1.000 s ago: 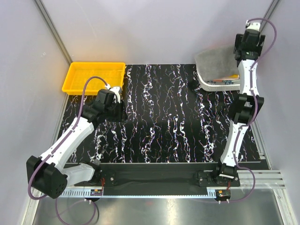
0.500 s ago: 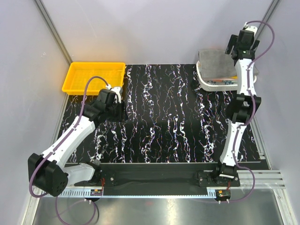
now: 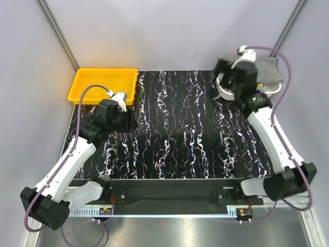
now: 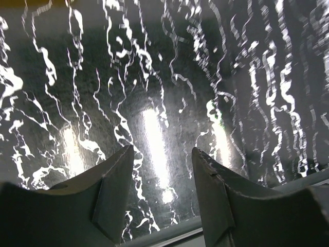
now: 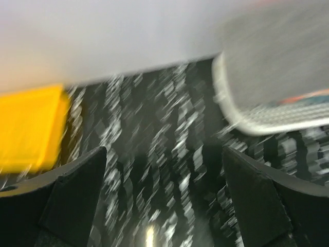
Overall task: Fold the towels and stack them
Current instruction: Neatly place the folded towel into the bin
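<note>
A grey towel (image 3: 268, 71) lies on top of the white lattice basket (image 3: 230, 94) at the back right, and it shows blurred in the right wrist view as the grey towel (image 5: 277, 56). An orange towel edge (image 5: 308, 98) peeks out beneath it. My right gripper (image 3: 222, 80) hovers just left of the basket, open wide with nothing between its fingers (image 5: 77, 190). My left gripper (image 3: 128, 121) hangs well above the black marbled table (image 4: 164, 77), open and empty (image 4: 162, 152). No other towels show.
A yellow plastic tray (image 3: 103, 83) sits at the back left, just beyond the left gripper, and appears as a blurred yellow tray (image 5: 31, 128) in the right wrist view. Grey walls enclose the back and sides. A metal rail runs along the near edge.
The right gripper opened a little wider, then swung up and left across the basket. The left arm shifted slightly and its jaws widened a little.
</note>
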